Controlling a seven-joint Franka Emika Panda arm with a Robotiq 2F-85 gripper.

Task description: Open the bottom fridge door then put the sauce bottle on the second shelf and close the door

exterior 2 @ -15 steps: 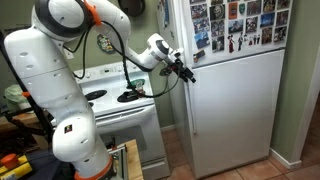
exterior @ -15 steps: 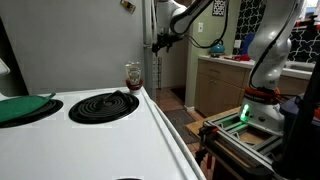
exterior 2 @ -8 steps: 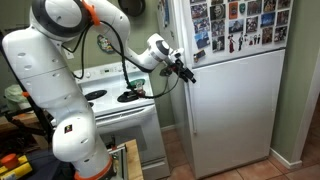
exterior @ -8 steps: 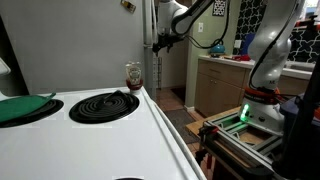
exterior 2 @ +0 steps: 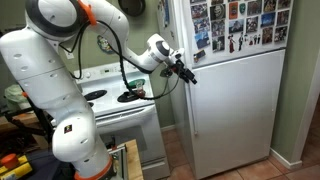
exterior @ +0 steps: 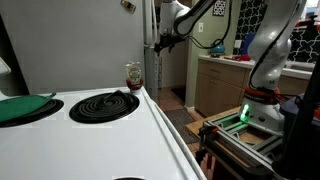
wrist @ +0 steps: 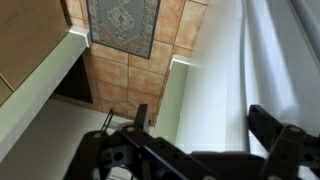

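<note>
1. Change check: the gripper (exterior 2: 185,72) sits at the same spot as half a second and a second ago, at the upper stove-side corner of the bottom fridge door (exterior 2: 235,110). Only the arm's upper links lean slightly further from the door. The jaws stay spread throughout.
2. Meaning for the task: the door is just starting to open, slightly out from the shorter door (exterior 2: 235,28) above it. Judgement: the opening pull has just begun.
3. End effector: jaws wide, nothing held. The wrist view shows both fingers (wrist: 265,125) spread, with a pale vertical strip of the door running between them. Contact with the door cannot be told.
4. Task object: the sauce bottle (exterior: 133,76) stands upright on the stove top (exterior: 150,135), past the door's stove-side edge and behind the coil burner (exterior: 103,105).
5. Relative to the gripper (exterior: 160,42): the bottle is lower and further from the door's front face, well apart, untouched.
6. Remaining: open the door, fetch and shelve the bottle, close the door.
</note>
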